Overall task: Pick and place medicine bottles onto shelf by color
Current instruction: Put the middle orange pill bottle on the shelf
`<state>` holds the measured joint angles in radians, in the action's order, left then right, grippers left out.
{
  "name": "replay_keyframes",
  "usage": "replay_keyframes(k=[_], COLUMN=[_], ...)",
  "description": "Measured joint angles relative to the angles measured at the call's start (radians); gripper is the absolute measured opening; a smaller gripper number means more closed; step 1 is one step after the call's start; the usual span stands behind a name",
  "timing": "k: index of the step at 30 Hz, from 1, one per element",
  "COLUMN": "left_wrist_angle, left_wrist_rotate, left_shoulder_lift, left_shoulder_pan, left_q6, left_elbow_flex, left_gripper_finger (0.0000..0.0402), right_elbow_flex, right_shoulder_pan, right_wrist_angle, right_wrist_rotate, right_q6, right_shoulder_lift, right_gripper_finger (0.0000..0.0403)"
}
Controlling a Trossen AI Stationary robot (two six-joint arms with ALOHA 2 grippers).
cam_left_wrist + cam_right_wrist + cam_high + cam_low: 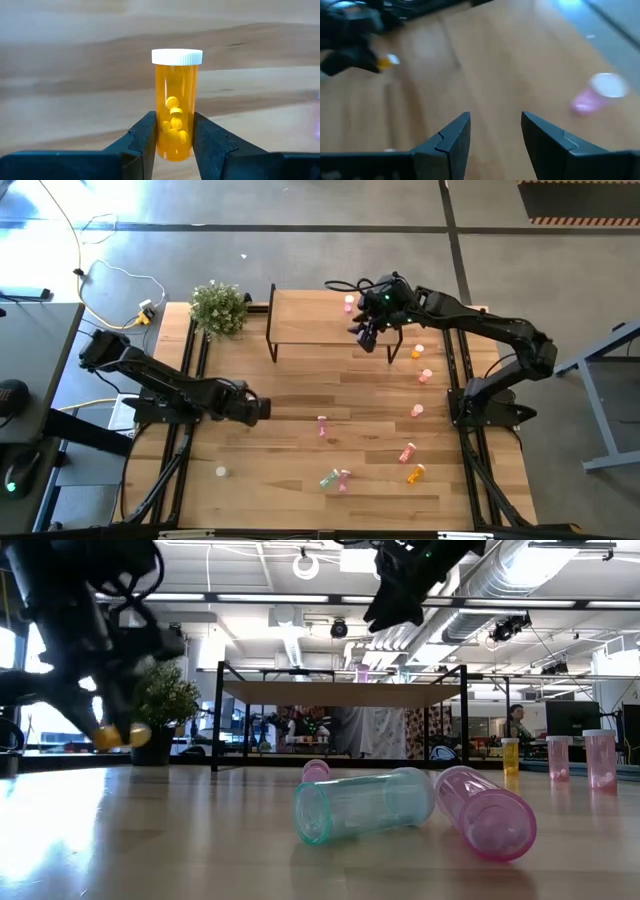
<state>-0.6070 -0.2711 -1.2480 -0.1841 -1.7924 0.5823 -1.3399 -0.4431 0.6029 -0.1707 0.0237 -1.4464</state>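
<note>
My left gripper [262,408] is shut on an orange medicine bottle [175,100] with a white cap, above the table's left middle. It also shows in the low view [118,735]. My right gripper [366,332] is open and empty above the right part of the shelf [310,320], a light-wood board on black legs. A pink bottle [348,304] stands upright on the shelf beside it and shows in the right wrist view [596,95]. Several more bottles lie or stand on the tabletop, among them a green one [365,805] and a pink one [485,812] lying on their sides. My left gripper pinches the orange bottle's lower body [175,120], near its bottom end, between its two fingers. The bottle lies across the fingers, and its white cap [177,56] sticks out to one side of them. The fingers point mostly down at the table. The bottle is clear of the table.
Loose bottles are scattered on the right and near parts of the table: orange [417,352], pink [425,375], pale [417,410], pink [322,425], red [407,452], orange [415,473]. A small potted plant [218,308] stands left of the shelf.
</note>
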Motion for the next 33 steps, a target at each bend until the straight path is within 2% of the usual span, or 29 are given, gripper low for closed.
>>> replay_keyframes(k=[6, 12, 21, 24, 33], left_wrist_angle=[0.236, 0.473, 0.739, 0.812, 1.022], left_wrist_rotate=[-0.137, -0.180, -0.082, -0.022, 0.134], left_shoulder_lift=[0.041, 0.050, 0.051, 0.051, 0.051], left_shoulder_pan=[0.001, 0.019, 0.106, 0.139, 0.242], left_q6=[0.275, 0.536, 0.909, 1.015, 1.264], left_elbow_flex=[0.001, 0.002, 0.002, 0.002, 0.002], left_gripper_finger=[0.0099, 0.0099, 0.0099, 0.0099, 0.0099], right_elbow_flex=[0.000, 0.000, 0.000, 0.000, 0.000], right_shoulder_pan=[0.045, 0.129, 0.236, 0.255, 0.294], right_wrist_angle=[-0.023, -0.095, -0.331, -0.374, -0.541], right_wrist_rotate=[-0.164, -0.183, -0.181, -0.181, -0.115], right_q6=[0.112, 0.210, 0.355, 0.408, 0.440], right_shoulder_lift=[0.000, 0.000, 0.000, 0.000, 0.001], right_gripper_finger=[0.0168, 0.0168, 0.0168, 0.0169, 0.0223])
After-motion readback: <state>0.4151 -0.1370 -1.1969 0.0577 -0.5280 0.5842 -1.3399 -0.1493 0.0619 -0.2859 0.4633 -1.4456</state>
